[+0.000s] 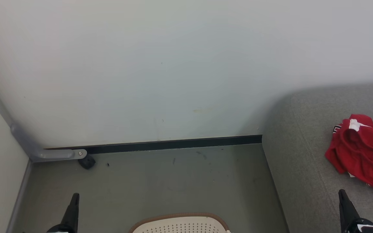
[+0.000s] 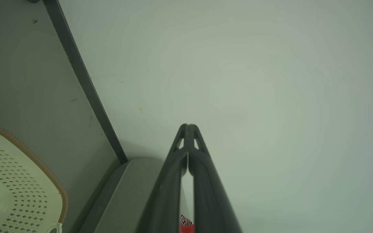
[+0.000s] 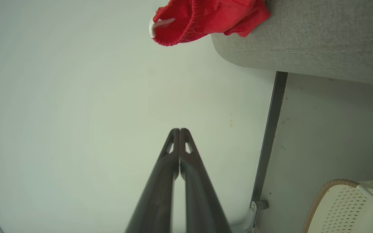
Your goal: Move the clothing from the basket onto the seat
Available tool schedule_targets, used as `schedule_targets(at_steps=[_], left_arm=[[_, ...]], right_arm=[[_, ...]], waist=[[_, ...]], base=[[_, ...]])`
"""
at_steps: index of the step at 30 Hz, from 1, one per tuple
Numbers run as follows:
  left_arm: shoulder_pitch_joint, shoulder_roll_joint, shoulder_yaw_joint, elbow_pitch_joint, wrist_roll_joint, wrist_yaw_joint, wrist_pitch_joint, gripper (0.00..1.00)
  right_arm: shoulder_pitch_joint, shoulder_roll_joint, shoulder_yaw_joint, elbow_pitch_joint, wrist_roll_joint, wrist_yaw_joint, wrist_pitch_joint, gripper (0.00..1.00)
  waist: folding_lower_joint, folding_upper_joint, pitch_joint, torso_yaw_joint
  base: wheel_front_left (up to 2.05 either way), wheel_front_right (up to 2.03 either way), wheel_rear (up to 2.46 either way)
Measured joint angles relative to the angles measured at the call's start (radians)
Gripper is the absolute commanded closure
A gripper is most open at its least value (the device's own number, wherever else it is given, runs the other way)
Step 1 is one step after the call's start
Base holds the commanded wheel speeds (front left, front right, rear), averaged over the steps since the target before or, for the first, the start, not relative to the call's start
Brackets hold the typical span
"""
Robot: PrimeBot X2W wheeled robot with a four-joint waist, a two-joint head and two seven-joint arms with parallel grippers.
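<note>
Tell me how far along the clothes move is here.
Done: red clothing lies on the grey seat. In hand: nothing; the left gripper and right gripper are shut, no cloth between their tips. Left: unclear. The basket is mostly out of frame, and its visible part holds no cloth.

Bare indoor room corner, furnished like a home yet plain as a test space: a blank white wall (image 1: 173, 64) meets a grey-green floor (image 1: 173, 181) along a black skirting strip (image 1: 173, 144), a grey metal frame on a black caster stands at the corner, red clothing (image 1: 361, 152) lies on a grey fabric seat (image 1: 303, 145), and a cream laundry basket (image 1: 180, 226) stands on the floor
</note>
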Motion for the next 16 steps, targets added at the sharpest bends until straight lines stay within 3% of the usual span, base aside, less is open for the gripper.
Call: schedule_targets(at_steps=[16], left_arm=[[0.0,0.0,0.0,0.0,0.0,0.0,0.0,1.0]], right_arm=[[0.0,0.0,0.0,0.0,0.0,0.0,0.0,1.0]], waist=[[0.0,0.0,0.0,0.0]], base=[[0.0,0.0,0.0]])
